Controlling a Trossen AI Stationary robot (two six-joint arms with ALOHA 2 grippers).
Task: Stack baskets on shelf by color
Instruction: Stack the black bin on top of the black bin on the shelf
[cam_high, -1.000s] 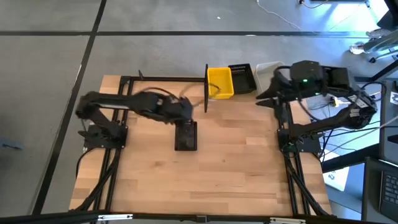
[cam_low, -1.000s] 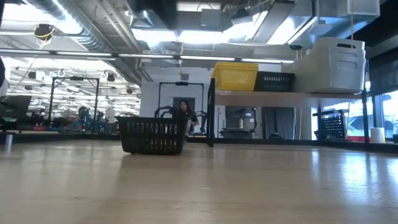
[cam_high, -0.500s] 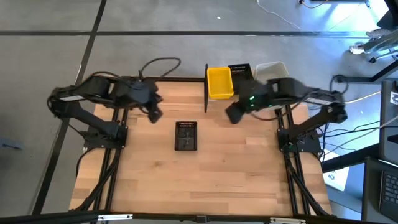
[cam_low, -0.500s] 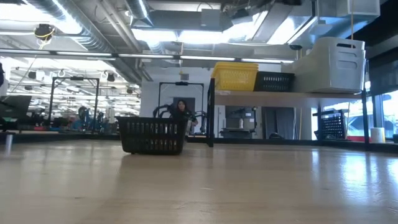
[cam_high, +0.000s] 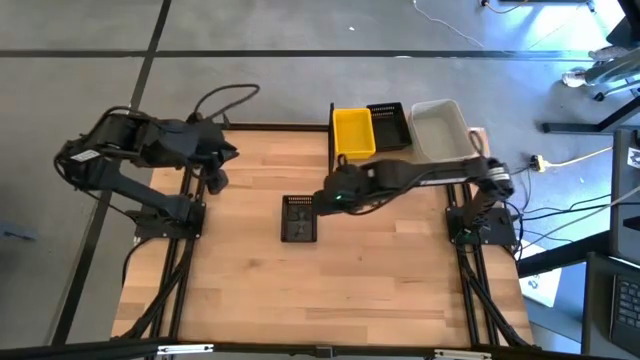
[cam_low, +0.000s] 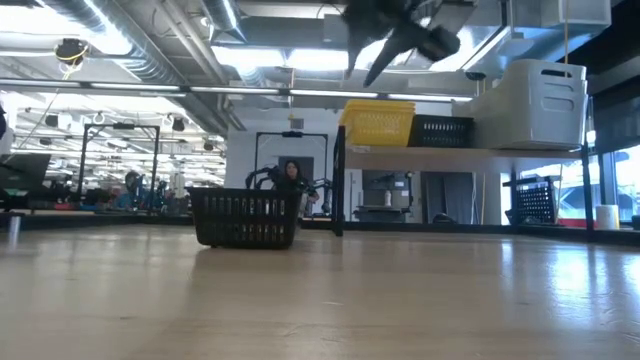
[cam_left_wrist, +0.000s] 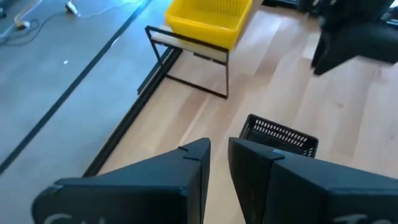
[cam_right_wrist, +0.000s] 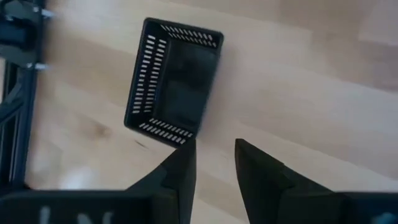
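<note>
One black slatted basket (cam_high: 298, 218) stands on its bottom on the table's middle, open side up; it also shows in the low view (cam_low: 245, 217) and in the right wrist view (cam_right_wrist: 177, 84). On the shelf (cam_low: 460, 151) at the far edge stand a yellow basket (cam_high: 353, 132), a black basket (cam_high: 389, 124) and a whitish basket (cam_high: 440, 130). My right gripper (cam_high: 330, 198) hovers above the table just right of the lone black basket, fingers a little apart and empty. My left gripper (cam_high: 213, 180) is drawn back at the far left, fingers slightly apart, empty.
Black frame rails run along the table's left and right sides (cam_high: 185, 250). The shelf's black post (cam_high: 331, 140) stands left of the yellow basket. Bare tabletop (cam_high: 330, 290) lies near the front edge. A person (cam_low: 291, 180) is far behind the table.
My left gripper has gone from the lone black basket toward the table's far left corner. My right gripper has swung from the shelf's right end toward the table's left, down beside the black basket. The black basket has stayed in place.
</note>
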